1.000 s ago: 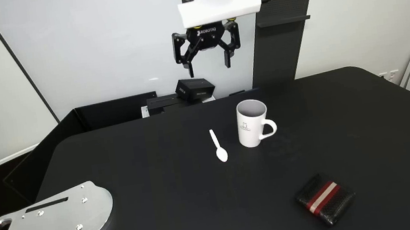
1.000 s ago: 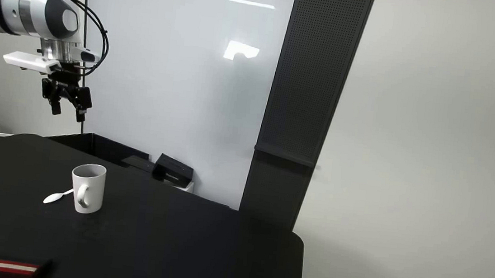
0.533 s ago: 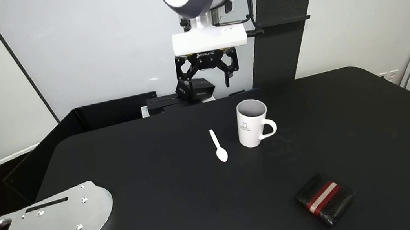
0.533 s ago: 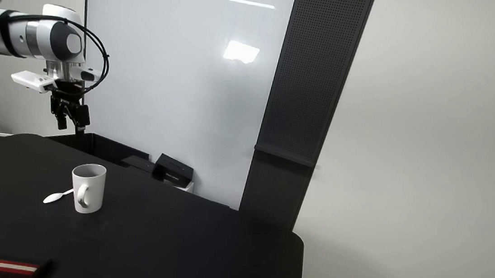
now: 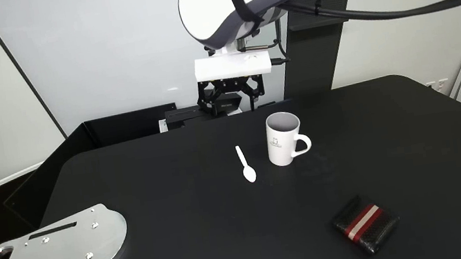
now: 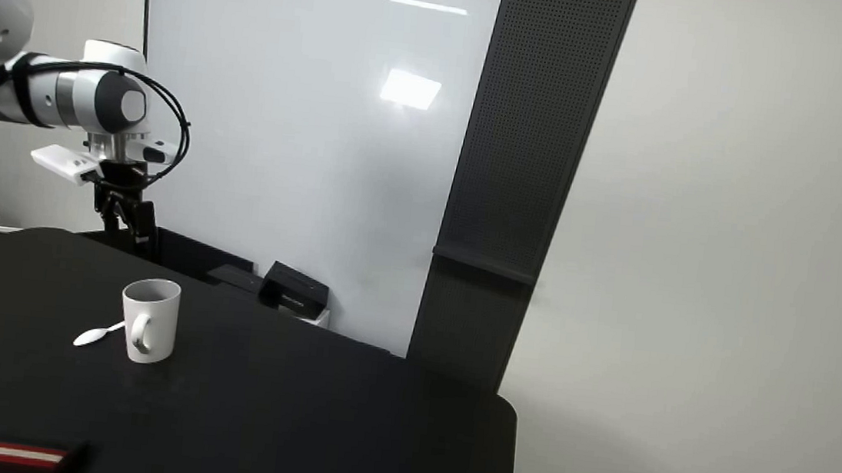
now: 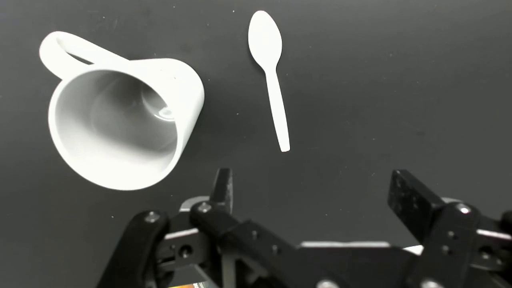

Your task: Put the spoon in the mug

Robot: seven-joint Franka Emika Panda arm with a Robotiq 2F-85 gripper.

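Note:
The white spoon [image 5: 249, 174] lies flat on the black table, its bowl toward the camera in an exterior view. The spoon also shows in the wrist view [image 7: 275, 96], with its handle end nearest the jaws. The white mug [image 5: 280, 145] stands upright beside the spoon, its handle on the side away from it. In an exterior view the mug [image 6: 159, 327] hides the spoon's handle end. The mug [image 7: 182, 86] shows its grey, empty-looking inside in the wrist view. My gripper [image 5: 233, 109] is open and empty above the far edge, with its fingers [image 7: 311, 176] wide apart.
A black wallet [image 5: 365, 224] with a red and white stripe lies at the near right. A silver metal plate [image 5: 63, 249] sits at the table's left side. Black boxes [image 5: 229, 102] stand behind the far edge, beside a black tray [image 5: 132, 124].
My gripper has moved down, from high above the boxes to near the height of the table's far edge. It stays open. The spoon and mug have not moved.

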